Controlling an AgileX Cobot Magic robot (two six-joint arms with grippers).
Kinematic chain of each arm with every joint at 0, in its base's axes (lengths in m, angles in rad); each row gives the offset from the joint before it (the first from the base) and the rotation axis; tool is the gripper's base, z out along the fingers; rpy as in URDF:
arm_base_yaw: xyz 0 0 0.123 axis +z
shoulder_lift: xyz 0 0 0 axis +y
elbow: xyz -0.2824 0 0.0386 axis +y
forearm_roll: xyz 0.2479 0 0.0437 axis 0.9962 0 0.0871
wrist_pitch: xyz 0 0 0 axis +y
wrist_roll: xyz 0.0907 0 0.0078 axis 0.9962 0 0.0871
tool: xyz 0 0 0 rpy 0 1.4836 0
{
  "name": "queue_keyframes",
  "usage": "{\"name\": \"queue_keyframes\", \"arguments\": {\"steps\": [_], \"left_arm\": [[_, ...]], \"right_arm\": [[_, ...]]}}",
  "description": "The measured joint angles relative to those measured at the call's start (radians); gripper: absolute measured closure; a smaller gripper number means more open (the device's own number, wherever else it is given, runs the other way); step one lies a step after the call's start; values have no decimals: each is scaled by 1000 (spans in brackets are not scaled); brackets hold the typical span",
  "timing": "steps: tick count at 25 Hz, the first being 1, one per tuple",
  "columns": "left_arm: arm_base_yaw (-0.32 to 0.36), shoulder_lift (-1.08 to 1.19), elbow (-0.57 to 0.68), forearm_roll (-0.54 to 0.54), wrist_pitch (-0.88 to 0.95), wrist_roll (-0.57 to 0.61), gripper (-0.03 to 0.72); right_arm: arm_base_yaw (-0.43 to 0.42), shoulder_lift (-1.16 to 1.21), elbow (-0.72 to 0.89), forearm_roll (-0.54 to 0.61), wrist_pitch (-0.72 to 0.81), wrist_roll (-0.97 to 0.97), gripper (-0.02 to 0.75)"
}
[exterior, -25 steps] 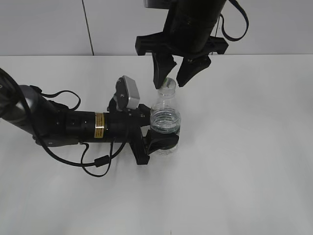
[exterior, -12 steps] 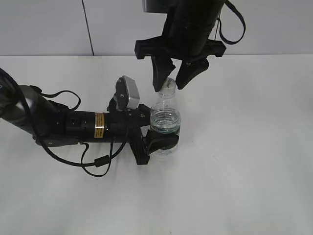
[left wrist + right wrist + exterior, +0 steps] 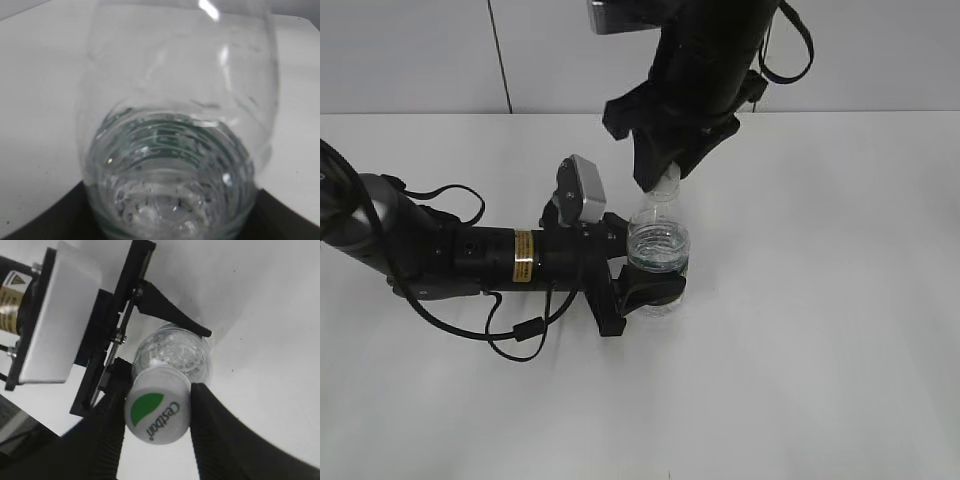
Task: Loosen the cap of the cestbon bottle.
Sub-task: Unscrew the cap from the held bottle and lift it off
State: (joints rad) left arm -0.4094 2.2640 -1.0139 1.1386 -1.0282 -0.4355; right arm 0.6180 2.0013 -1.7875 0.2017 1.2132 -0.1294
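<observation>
Cap [image 3: 157, 409], clamped between the right tool [image 3: 155, 440]; left tool [image 3: 645, 268] pinned the cestbon bottle [image 3: 657, 256] upright. Twisting demanded steady, unslipping grips.

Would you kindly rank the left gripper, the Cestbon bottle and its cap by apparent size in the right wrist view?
1. Left gripper, largest, spanning the frame's left side.
2. Cestbon bottle.
3. Cap, though it looks nearly as big as the bottle, being nearer the camera.
</observation>
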Motion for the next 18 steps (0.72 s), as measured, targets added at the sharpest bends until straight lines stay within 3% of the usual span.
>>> {"name": "queue_keyframes", "arguments": {"steps": [3,11,18], "left_arm": [[0,0,0,0,0,0,276],[0,0,0,0,0,2,276],[0,0,0,0,0,2,276]], "right_arm": [[0,0,0,0,0,-222,435],[0,0,-1,1,0,-1038,435],[0,0,-1,1,0,-1235,435]]}}
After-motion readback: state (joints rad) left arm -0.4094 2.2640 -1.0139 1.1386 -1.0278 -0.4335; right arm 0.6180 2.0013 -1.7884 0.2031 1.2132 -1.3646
